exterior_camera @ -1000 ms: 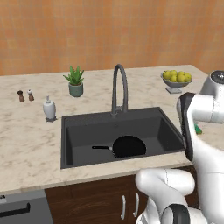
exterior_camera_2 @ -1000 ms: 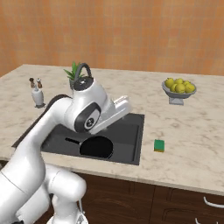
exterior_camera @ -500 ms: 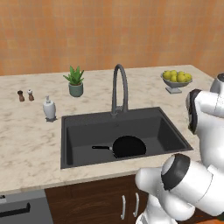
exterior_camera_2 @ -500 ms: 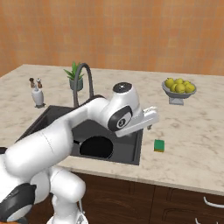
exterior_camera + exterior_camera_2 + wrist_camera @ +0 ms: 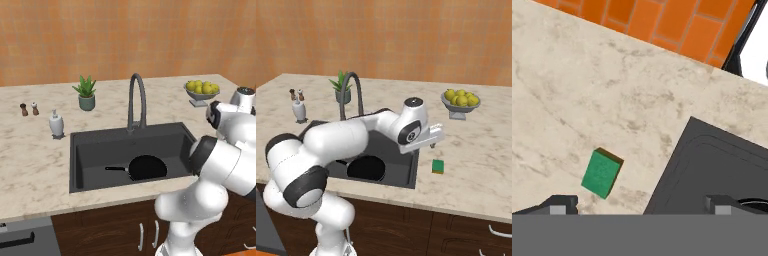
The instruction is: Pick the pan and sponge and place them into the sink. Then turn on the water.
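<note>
We find the pan [image 5: 147, 167], a round, shallow, matte black piece with a thin straight handle, lying flat on the floor of the sink [image 5: 95, 145], handle pointing toward the left wall in the left base view. The sink is a rectangular dark grey basin with smooth walls, set into a beige veined marble counter [image 5: 35, 165]. The sponge [image 5: 438, 166], a small rectangular block with a green top over a yellow layer, rests on the counter just beside the sink's right rim, apart from it. In the hand view the sponge [image 5: 602, 173] lies between the two finger tips, nearer one of them. We record the gripper [image 5: 637, 204] as released, its dark fingertips [image 5: 559, 204] spread wide and touching nothing. A tall arched dark faucet [image 5: 136, 100] stands behind the basin. A bowl of lemons [image 5: 460, 98] sits on the counter well apart from the sponge
</note>
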Controlling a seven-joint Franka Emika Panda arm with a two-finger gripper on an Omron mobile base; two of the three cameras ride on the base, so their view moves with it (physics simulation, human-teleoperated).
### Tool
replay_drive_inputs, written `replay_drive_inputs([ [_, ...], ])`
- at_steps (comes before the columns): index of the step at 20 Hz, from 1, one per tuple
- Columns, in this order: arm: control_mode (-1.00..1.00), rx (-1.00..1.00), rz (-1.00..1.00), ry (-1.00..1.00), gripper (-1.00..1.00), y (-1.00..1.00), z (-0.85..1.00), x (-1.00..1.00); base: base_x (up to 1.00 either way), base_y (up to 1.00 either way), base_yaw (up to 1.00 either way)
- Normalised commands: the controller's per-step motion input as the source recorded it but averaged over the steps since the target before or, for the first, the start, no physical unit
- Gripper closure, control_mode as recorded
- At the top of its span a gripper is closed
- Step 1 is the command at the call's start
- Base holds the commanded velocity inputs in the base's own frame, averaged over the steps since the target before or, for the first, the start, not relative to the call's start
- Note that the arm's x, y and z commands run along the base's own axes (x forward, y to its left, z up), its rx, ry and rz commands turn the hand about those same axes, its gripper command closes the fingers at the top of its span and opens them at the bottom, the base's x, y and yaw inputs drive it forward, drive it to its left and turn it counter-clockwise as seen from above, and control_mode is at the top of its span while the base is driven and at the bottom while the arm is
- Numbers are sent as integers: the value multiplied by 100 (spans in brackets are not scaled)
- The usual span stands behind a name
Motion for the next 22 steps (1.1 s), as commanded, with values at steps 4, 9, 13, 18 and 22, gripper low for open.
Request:
replay_drive_inputs([
  [4, -100, 6, -2, 17, -100, -15, -51, 32, 0, 0, 0],
  [9, -100, 11, -8, 3, -100, -46, -35, 1, 0, 0, 0],
  [13, -100, 5, -9, 0, -100, -26, -34, 2, 0, 0, 0],
  [18, -100, 0, -7, 0, -100, 0, -38, 28, 0, 0, 0],
  [22, -100, 0, -7, 0, -100, 0, -30, 32, 0, 0, 0],
])
